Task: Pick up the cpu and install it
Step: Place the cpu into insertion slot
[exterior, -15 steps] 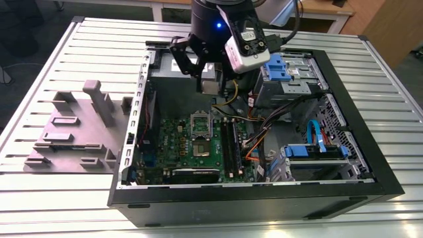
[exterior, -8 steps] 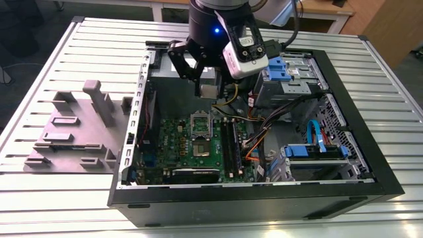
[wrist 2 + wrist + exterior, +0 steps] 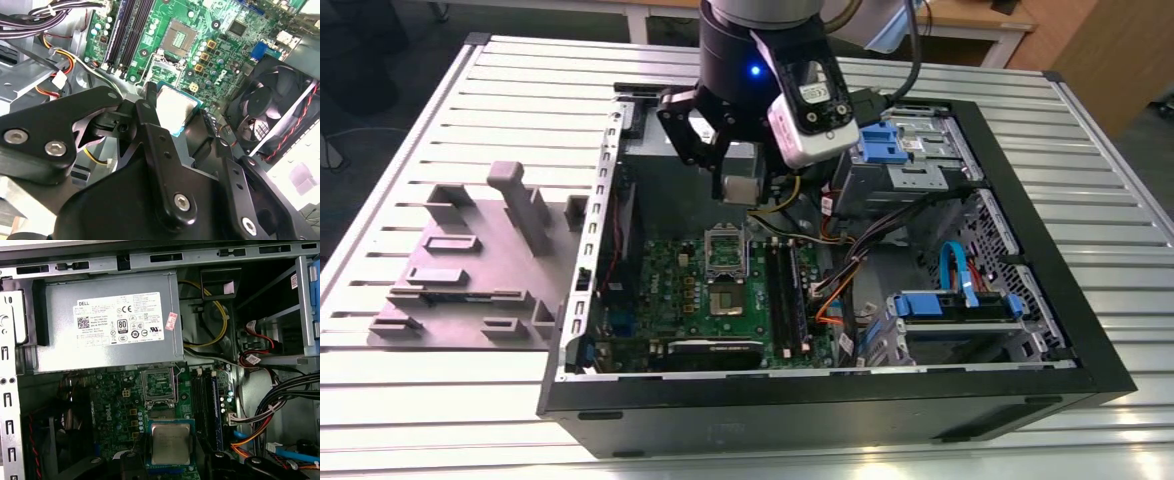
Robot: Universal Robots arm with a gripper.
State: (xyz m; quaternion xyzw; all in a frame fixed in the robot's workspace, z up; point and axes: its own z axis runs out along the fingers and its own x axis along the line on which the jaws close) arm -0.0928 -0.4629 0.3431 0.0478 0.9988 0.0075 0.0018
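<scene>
My gripper (image 3: 176, 120) is clamped on the cpu (image 3: 172, 102), pinching two opposite edges with the silvery top facing the wrist cameras; the hold looks level to me. The chip hangs above the motherboard (image 3: 120, 405) inside the open computer case (image 3: 827, 415), which stands mid-desk (image 3: 440, 120). It is offset from the open cpu socket (image 3: 159, 385), on the side toward the power supply (image 3: 107, 330). To do this step well, I reckon I should square the chip's edges to the socket frame while clear of the board, hold it flat, and mind the memory slots (image 3: 215, 410) alongside.
</scene>
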